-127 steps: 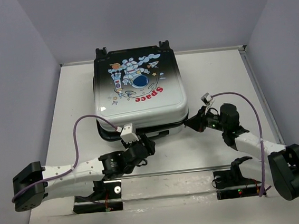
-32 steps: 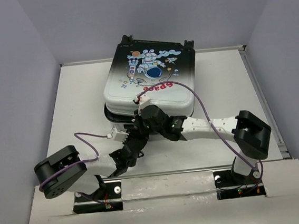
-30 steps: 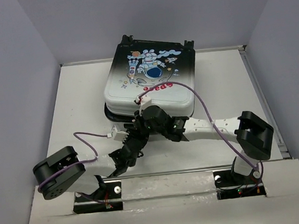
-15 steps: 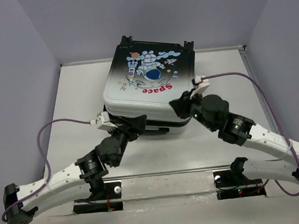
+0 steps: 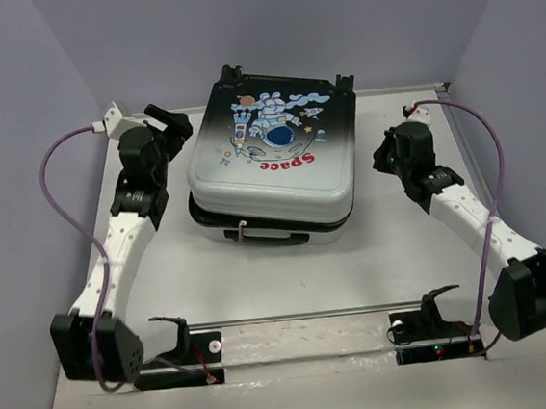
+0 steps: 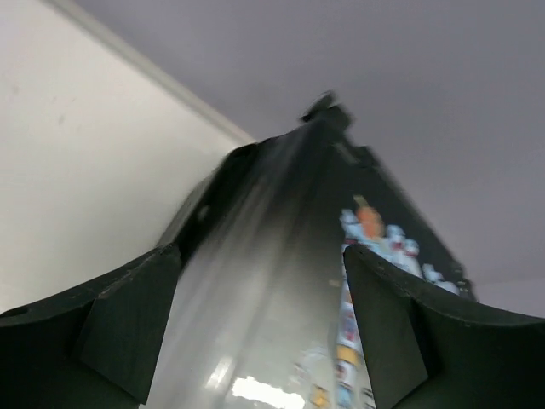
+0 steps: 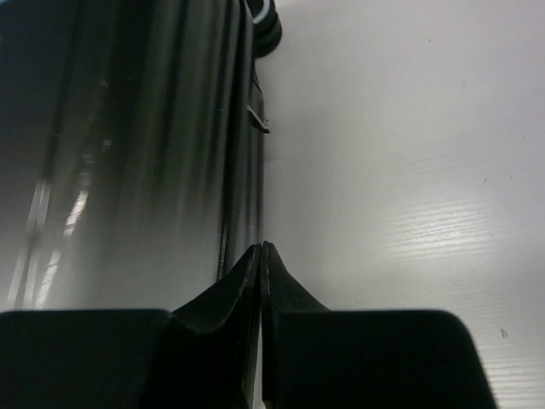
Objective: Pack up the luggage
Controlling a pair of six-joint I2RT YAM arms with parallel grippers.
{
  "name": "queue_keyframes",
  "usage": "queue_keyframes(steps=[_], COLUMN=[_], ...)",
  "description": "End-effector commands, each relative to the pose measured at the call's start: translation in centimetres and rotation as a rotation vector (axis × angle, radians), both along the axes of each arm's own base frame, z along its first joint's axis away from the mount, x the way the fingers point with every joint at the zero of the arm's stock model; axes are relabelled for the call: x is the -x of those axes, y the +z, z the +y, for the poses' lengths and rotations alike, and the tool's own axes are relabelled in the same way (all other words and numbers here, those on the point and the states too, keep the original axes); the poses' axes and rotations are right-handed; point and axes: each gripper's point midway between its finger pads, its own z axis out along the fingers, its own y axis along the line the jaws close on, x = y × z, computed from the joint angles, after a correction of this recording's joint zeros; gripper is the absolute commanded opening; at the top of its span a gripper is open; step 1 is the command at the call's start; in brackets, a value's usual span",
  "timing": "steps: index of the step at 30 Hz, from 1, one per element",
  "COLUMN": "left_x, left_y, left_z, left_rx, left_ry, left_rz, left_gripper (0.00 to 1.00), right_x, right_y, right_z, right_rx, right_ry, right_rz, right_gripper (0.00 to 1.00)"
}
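Looking from above: the luggage (image 5: 269, 161) lies flat mid-bench (image 5: 261, 283), lid down, astronaut side up. A dark seam runs along the front edge, so I judge the closing is not finished.
Top view, arms: left jaws spread wide just beside the far-left corner, holding nothing. Right jaws pressed together off the right side, apart from the shell.
Left wrist: blurred shell edge shows between the spread jaws; whether they touch it, cannot tell.
Right wrist: jaws together and empty, pointing along the seam, with the zip pull (image 7: 258, 119) and a wheel (image 7: 266, 21) ahead.
In the way: no obstruction visible near the seam.
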Motion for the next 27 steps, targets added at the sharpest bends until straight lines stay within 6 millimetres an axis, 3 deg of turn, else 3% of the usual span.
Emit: queue_keyframes(steps=[1, 2, 4, 5, 9, 12, 15, 17, 20, 22, 23, 24, 25, 27], left_x=[-4.0, -5.4, -6.5, -7.1, -6.8, -5.9, -5.1, -3.5, -2.1, -0.1, 0.5, 2.2, 3.1, 5.6], left_y=[-3.5, -6.0, -8.6, -10.9, -17.5, -21.4, -23.8, -26.6, -28.2, -30.2, -29.7, -31.1, -31.1, -31.8], left_z=[3.5, 4.0, 5.9, 6.9, 7.4, 7.2, 6.1, 4.7, 0.9, -0.5, -2.4, -2.8, -4.2, -4.9], left_rx=[0.082, 0.097, 0.11, 0.124, 0.182, 0.204, 0.229, 0.229, 0.217, 0.212, 0.204, 0.216, 0.208, 0.204], left_ry=[-0.073, -0.068, -0.034, -0.013, 0.0, 0.004, -0.014, -0.027, -0.093, -0.094, -0.14, -0.14, -0.164, -0.175], left_rz=[0.105, 0.171, 0.23, 0.28, 0.398, 0.462, 0.494, 0.546, 0.57, 0.608, 0.582, 0.614, 0.596, 0.607], left_gripper=[0.89, 0.89, 0.89, 0.89, 0.89, 0.89, 0.89, 0.88, 0.88, 0.88, 0.87, 0.87, 0.87, 0.87], right_x=[-2.4, -3.2, -4.2, -4.9, -6.7, -7.5, -8.0, -8.2, -8.5, -8.7, -8.7, -8.6, -8.6, -8.3], right_y=[-0.4, -1.2, -2.0, -2.7, -3.9, -4.6, -5.1, -5.6, -5.9, -5.3, -5.0, -4.9, -4.6, -3.9], right_z=[1.2, 1.9, 2.1, 2.9, 4.1, 5.3, 6.1, 6.7, 7.6, 8.5, 9.1, 9.4, 9.7, 10.3], right_rx=[-0.065, -0.075, -0.085, -0.099, -0.114, -0.138, -0.16, -0.174, -0.195, -0.21, -0.215, -0.213, -0.209, -0.199], right_ry=[0.065, 0.083, 0.093, 0.117, 0.155, 0.205, 0.238, 0.26, 0.303, 0.357, 0.398, 0.424, 0.449, 0.506], right_rz=[0.002, 0.021, 0.039, 0.058, 0.086, 0.105, 0.119, 0.132, 0.132, 0.115, 0.104, 0.099, 0.09, 0.072], right_gripper=[0.07, 0.07, 0.08, 0.08, 0.08, 0.08, 0.08, 0.09, 0.09, 0.09, 0.09, 0.09, 0.1, 0.1])
